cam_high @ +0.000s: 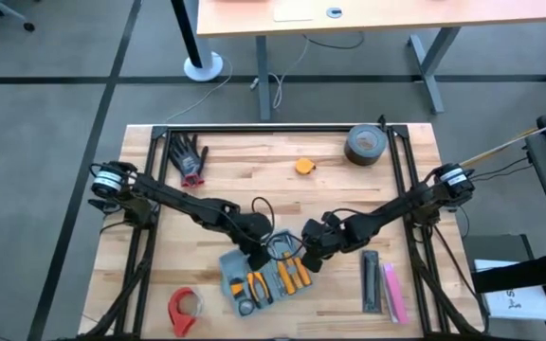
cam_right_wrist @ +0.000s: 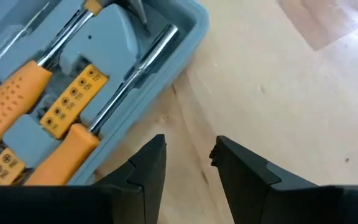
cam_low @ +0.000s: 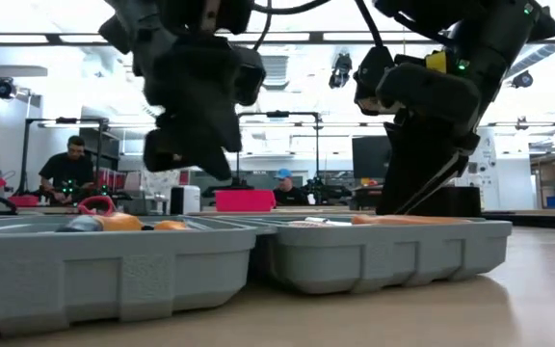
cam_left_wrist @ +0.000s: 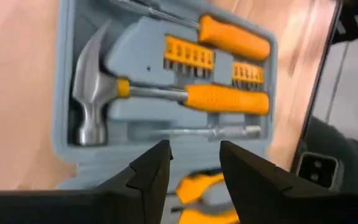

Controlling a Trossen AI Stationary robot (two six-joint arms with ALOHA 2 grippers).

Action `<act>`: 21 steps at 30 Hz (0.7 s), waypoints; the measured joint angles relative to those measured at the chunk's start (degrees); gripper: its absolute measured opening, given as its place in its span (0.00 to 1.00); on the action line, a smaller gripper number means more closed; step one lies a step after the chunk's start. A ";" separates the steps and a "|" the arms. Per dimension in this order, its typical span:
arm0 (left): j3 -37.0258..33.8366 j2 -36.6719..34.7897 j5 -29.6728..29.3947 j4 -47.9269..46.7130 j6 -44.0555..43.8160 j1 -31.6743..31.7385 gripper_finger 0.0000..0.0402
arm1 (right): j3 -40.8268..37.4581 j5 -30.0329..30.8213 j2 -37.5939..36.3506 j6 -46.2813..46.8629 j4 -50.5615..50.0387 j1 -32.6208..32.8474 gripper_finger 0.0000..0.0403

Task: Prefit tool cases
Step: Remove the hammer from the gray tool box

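Observation:
The blue-grey tool case (cam_high: pixel 262 277) lies open and flat on the wooden table, both halves (cam_low: pixel 104 260) (cam_low: pixel 383 253) resting on their backs. Its tray holds a hammer (cam_left_wrist: pixel 95 93), orange-handled screwdrivers (cam_left_wrist: pixel 229 99) and bit strips. My left gripper (cam_left_wrist: pixel 194 163) hovers open above the case's far-left part (cam_high: pixel 252 244), with nothing between its fingers. My right gripper (cam_right_wrist: pixel 188 155) stands open over bare table just off the case's far-right edge (cam_high: pixel 311 254), clear of it.
A red tape roll (cam_high: pixel 183 308) lies near the front left. A black glove (cam_high: pixel 189 157), a small orange object (cam_high: pixel 304 167) and a dark tape roll (cam_high: pixel 363 144) lie at the back. Narrow black and pink bars (cam_high: pixel 381 284) lie right of the case.

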 joint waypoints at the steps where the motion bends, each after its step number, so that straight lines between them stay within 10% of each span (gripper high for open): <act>1: 0.00 -0.24 0.47 -1.46 0.24 -0.19 0.38 | -0.03 0.09 -0.13 -0.19 -0.07 -0.05 0.32; 21: -1.93 -1.57 3.30 -18.34 -0.12 -4.44 0.38 | 2.36 -4.59 -4.74 -8.47 0.38 -0.18 0.29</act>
